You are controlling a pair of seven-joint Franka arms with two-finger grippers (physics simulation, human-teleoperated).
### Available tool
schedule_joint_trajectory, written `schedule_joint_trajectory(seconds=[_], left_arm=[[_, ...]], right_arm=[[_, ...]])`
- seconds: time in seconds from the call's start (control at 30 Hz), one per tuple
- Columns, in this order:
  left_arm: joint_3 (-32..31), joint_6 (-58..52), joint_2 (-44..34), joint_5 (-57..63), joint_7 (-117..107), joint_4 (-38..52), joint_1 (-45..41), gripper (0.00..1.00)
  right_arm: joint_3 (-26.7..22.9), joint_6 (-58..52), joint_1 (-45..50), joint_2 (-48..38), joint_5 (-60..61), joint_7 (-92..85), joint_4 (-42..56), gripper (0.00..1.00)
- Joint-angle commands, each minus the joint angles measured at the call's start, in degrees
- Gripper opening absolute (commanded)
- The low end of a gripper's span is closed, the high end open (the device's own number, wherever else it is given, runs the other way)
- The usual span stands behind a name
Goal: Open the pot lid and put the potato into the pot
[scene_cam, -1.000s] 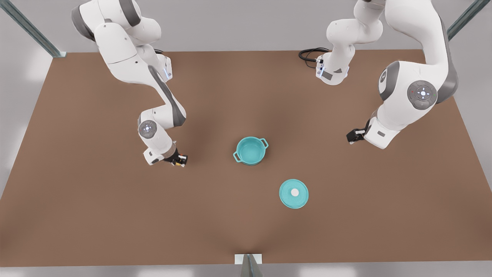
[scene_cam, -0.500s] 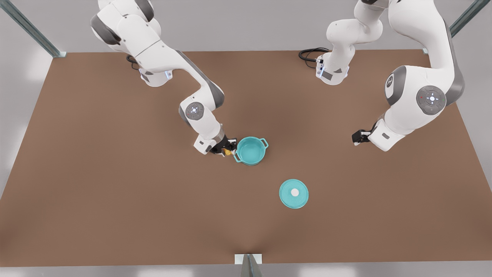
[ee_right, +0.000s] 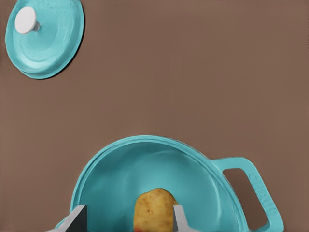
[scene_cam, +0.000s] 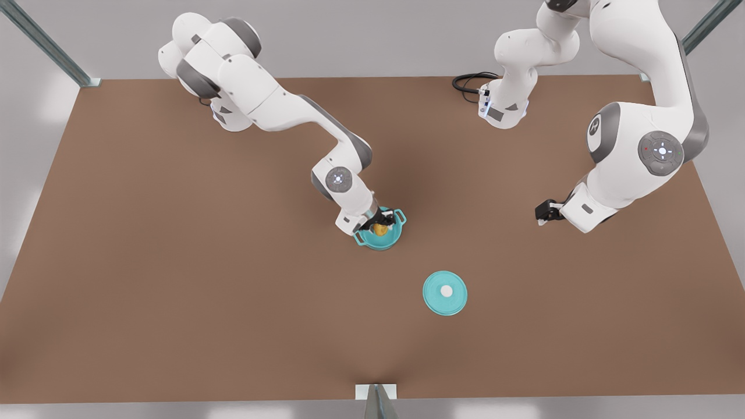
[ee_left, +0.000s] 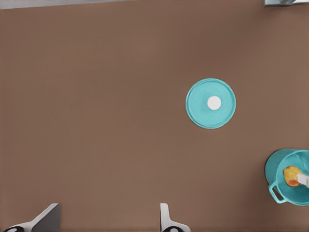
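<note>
The teal pot (scene_cam: 392, 238) stands uncovered mid-table, also in the right wrist view (ee_right: 145, 164) and the left wrist view (ee_left: 277, 169). My right gripper (scene_cam: 378, 226) hangs over its mouth. Its fingers (ee_right: 129, 215) are open, wider than the potato (ee_right: 154, 210), which sits between them against one finger, inside the pot's rim. The yellow potato (scene_cam: 379, 230) shows over the teal inside, also far off (ee_left: 291, 175). The pot lid (scene_cam: 445, 293) lies flat on the table, knob up, apart from the pot (ee_left: 211, 103) (ee_right: 43, 38). My left gripper (scene_cam: 541, 212) waits open at the front view's right (ee_left: 107, 227).
The brown table (scene_cam: 174, 291) is bare around the pot and lid. A black cable (scene_cam: 468, 81) coils at the far edge by an arm base. Metal frame posts (scene_cam: 375, 401) stand at the near edge and far corners.
My right arm swept toward the front view's right with the potato, from open table to the pot's side and now over its mouth. The left arm drifted slightly farther right.
</note>
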Motion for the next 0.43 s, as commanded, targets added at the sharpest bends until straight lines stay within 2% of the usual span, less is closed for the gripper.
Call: schedule_joint_trajectory(seconds=[0.0, 0.07, 0.1, 0.13, 0.17, 0.2, 0.27, 0.3, 0.4], left_arm=[[0.0, 0.0, 0.0, 0.1, 2.9, 0.0, 0.1, 1.00], [0.0, 0.0, 0.1, 0.1, 2.8, 0.0, 0.0, 1.00], [-0.1, 0.0, 0.1, 0.1, 2.8, 0.0, 0.0, 1.00], [0.0, 0.0, 0.1, 0.1, 2.8, 0.0, 0.1, 1.00], [-0.1, 0.0, 0.1, 0.1, 2.8, 0.0, 0.1, 1.00], [-0.1, 0.0, 0.1, 0.1, 2.8, 0.0, 0.0, 1.00], [0.0, 0.0, 0.1, 0.1, 2.8, 0.0, 0.0, 1.00], [-0.1, 0.0, 0.1, 0.1, 2.8, 0.0, 0.0, 1.00], [-0.1, 0.0, 0.1, -0.3, 1.6, 0.0, 0.0, 1.00]], right_arm=[[0.0, -0.6, -0.1, -1.8, 0.0, 7.2, 0.3, 1.00], [-0.3, -8.3, -3.1, -8.2, -0.1, 6.3, 0.2, 1.00], [-0.7, -18.6, -8.4, -13.4, -0.5, -0.4, 0.1, 1.00], [-4.4, -28.6, -13.7, -18.6, -0.7, -14.2, -0.1, 1.00], [-11.9, -35.2, -15.0, -22.1, -0.9, -28.2, -0.1, 1.00], [-19.5, -38.7, -15.1, -24.0, -3.0, -39.8, -0.2, 1.00], [-27.4, -40.4, -15.1, -24.5, -3.0, -49.6, -0.3, 1.00], [-30.0, -44.0, -15.1, -24.6, -2.3, -49.8, -0.2, 1.00], [-30.8, -45.5, -15.8, -25.4, -2.3, -50.4, -0.2, 1.00]])
